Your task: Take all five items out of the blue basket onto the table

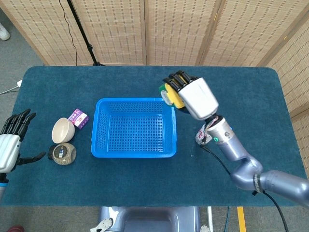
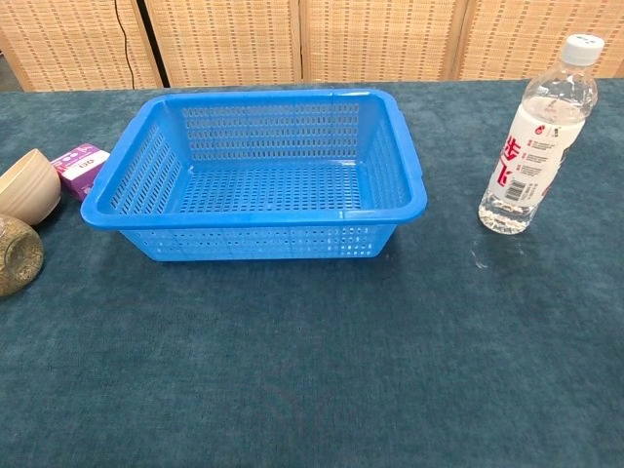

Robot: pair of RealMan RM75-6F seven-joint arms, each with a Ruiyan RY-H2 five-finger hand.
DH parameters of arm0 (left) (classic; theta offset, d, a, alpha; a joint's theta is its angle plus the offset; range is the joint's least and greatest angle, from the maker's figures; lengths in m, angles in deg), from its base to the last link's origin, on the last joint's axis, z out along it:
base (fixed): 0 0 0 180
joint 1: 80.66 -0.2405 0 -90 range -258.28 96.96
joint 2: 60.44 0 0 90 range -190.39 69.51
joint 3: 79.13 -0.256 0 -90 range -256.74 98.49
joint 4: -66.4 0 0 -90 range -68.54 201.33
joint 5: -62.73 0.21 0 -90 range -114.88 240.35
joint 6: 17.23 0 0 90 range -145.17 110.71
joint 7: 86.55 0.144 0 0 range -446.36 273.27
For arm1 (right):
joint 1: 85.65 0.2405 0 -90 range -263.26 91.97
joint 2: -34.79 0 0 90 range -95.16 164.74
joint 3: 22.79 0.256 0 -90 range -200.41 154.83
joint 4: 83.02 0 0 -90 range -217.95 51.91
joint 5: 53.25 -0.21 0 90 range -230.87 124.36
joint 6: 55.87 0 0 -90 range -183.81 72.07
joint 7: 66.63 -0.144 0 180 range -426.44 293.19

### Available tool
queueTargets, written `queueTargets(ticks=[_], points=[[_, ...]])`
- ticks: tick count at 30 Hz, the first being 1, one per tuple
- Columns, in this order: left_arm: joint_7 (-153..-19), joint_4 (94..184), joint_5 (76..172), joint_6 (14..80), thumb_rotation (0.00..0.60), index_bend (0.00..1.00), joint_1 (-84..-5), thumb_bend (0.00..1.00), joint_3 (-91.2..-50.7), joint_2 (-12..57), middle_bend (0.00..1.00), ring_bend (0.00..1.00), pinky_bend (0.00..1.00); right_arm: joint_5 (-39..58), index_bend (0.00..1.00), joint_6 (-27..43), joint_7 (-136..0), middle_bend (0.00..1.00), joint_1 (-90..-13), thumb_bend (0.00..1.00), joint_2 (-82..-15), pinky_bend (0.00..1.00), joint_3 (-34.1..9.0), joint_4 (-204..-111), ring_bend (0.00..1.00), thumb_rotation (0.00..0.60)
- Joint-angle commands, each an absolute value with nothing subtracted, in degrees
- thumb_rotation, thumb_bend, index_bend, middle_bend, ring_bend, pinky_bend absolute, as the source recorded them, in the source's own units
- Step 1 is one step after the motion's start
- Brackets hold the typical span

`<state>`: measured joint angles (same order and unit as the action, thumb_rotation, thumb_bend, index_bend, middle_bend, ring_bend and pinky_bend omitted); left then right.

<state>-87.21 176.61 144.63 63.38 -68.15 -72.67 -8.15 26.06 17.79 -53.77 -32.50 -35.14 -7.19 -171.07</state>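
The blue basket stands at the table's middle with nothing inside it. My right hand is raised high above the basket's far right corner and grips a yellow and green can; the chest view shows neither of them. My left hand hovers open at the table's left edge, fingers spread. A water bottle stands right of the basket, mostly hidden behind my right wrist in the head view.
Left of the basket lie a purple box, a cream bowl and a round dark jar. Wicker screens stand behind the table.
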Motion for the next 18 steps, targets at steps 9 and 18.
queueTargets(ticks=[9, 18], points=[[-87.52, 176.61, 145.87, 64.19, 0.6, 0.0, -68.56, 0.05, -72.86, -8.32, 0.0, 0.0, 0.0, 22.49, 0.47, 16.15, -59.67, 0.52, -40.61, 0.23, -24.41, 0.69, -7.78, -167.22, 0.53, 0.6], [-87.12, 176.73, 146.03, 64.63, 0.6, 0.0, -68.83, 0.05, -72.89, -8.29, 0.0, 0.0, 0.0, 20.59, 0.48, 4.27, -70.11, 0.52, -41.28, 0.23, -27.71, 0.69, -11.68, -151.72, 0.53, 0.6]])
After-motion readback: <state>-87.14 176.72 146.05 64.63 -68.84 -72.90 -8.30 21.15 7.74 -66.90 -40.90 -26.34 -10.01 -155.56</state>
